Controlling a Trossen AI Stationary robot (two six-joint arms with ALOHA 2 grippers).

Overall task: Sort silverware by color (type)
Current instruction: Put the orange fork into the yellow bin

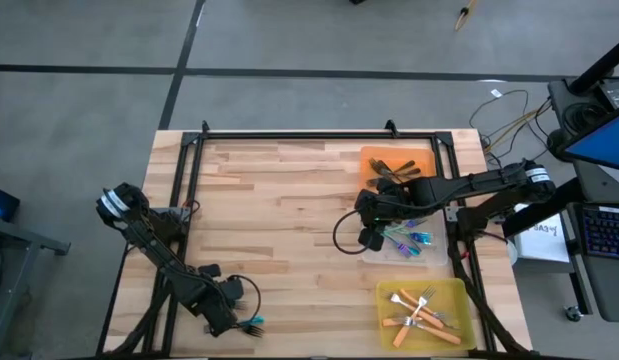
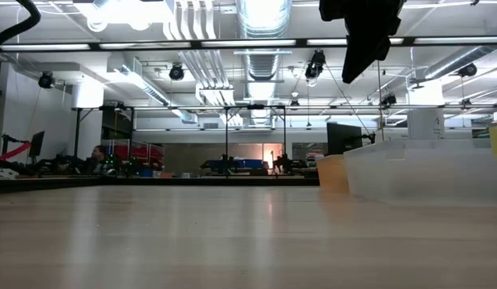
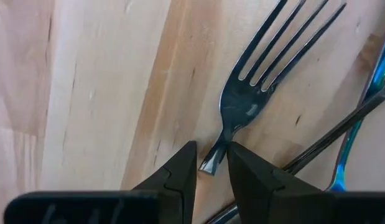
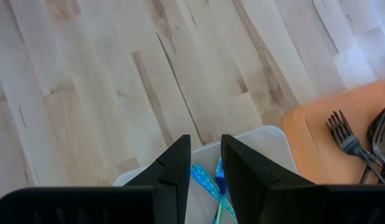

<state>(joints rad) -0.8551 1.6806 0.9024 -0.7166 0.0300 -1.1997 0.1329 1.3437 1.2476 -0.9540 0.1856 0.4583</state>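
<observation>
My left gripper (image 1: 241,322) points down at the table's near edge, left of the middle, over a small heap of forks (image 1: 255,325). In its wrist view its narrowly open fingertips (image 3: 211,149) stand on either side of the neck of a steel fork (image 3: 242,106) lying flat. A dark handle (image 3: 329,134) and a blue one (image 3: 369,87) lie beside it. My right gripper (image 1: 369,228) hangs narrowly open, with nothing between its fingers, above the clear tray (image 4: 267,134) holding blue forks (image 4: 204,177). My left gripper comes from above, pointing down, with one fingertip on each side of the fork's neck (image 3: 216,155), just below the tines. The fork lies flat on the wood. Whether the fingers touch the neck, I cannot tell.
An orange tray (image 1: 374,158) with dark forks (image 1: 394,172) stands at the far right. A yellow tray (image 1: 389,295) with orange-handled forks (image 1: 419,310) stands at the near right. Bare wood fills the table's middle and left. A black frame (image 1: 289,135) borders the table.
</observation>
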